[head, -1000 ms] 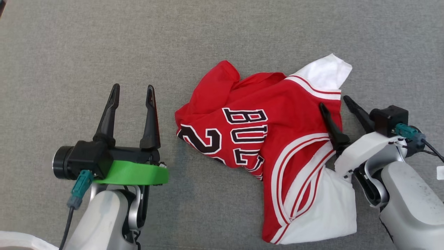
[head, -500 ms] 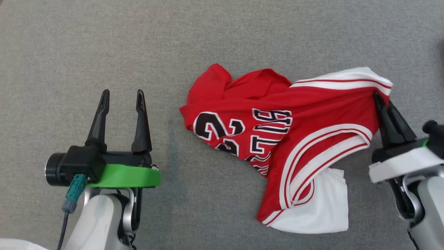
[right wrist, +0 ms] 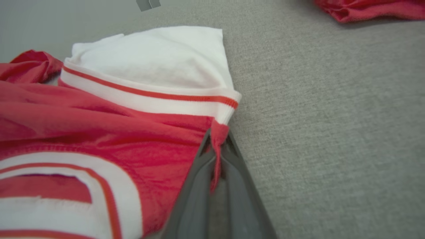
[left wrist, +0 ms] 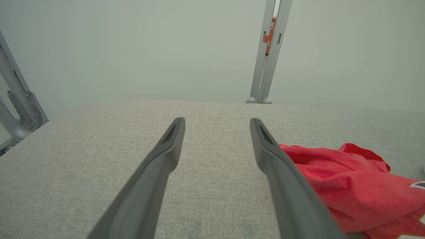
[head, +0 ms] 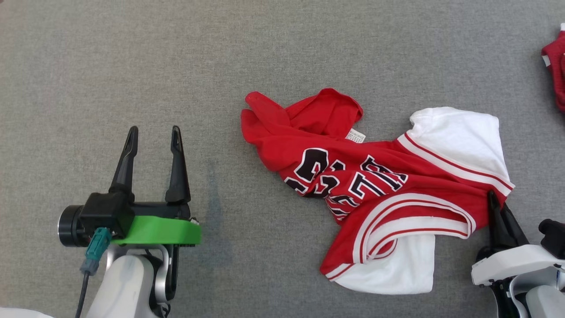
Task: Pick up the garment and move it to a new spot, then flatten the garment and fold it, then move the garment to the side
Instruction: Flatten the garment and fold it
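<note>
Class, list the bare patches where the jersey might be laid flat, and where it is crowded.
Bare: the wide far strip beyond the jersey and left gripper, plus the gap between them. Crowded: the right side: right gripper pinching the jersey, another red garment at the far corner.

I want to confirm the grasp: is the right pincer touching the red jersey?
Touching. The right wrist view shows the right pincer shut on a pinched fold of the jersey at its red edge.
</note>
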Available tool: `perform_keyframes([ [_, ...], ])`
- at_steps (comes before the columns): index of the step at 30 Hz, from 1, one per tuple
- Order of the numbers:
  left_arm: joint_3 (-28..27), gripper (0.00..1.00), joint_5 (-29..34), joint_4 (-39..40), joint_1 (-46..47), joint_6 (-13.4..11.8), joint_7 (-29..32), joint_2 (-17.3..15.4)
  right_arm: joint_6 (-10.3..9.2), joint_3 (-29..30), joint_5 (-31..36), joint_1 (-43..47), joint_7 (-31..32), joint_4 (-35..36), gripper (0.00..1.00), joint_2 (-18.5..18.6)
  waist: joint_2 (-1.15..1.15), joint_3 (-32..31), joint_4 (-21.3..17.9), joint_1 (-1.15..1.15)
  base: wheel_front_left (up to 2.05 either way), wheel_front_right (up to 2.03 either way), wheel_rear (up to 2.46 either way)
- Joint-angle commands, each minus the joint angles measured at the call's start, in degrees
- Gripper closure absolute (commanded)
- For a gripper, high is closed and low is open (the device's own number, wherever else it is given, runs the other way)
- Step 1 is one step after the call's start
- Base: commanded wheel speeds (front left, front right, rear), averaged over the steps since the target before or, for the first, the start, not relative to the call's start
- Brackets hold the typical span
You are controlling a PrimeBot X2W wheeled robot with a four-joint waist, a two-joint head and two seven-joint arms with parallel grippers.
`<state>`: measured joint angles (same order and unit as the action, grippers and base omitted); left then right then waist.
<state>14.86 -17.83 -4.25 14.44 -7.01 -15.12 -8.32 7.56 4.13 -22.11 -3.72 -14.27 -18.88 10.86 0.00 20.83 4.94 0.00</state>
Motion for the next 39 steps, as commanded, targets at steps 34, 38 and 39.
perform_keyframes([
  [34, 1.7, 0.00, -2.2, -1.8, -0.2, 2.9, 5.3, -1.4, -0.11, -1.7, 7.6, 3.3, 3.1, 26.1, 0.00, -0.3, 0.00, -3.1, -3.4, 0.00, 0.00, 0.00, 0.00],
  [38, 4.4, 0.00, -4.1, -5.4, 5.6, 6.2, 11.3, -0.3, -0.11, -2.6, 7.3, 2.0, 3.4, 26.1, 0.00, -0.2, 0.00, -1.7, -4.1, 0.00, 0.00, 0.00, 0.00],
  [39, 4.8, 0.00, -4.9, -7.0, 7.3, 6.9, 13.4, 0.1, -0.11, -2.9, 7.1, 1.8, 3.3, 25.9, 0.00, -0.1, 0.00, -1.3, -4.4, 0.00, 0.00, 0.00, 0.00],
])
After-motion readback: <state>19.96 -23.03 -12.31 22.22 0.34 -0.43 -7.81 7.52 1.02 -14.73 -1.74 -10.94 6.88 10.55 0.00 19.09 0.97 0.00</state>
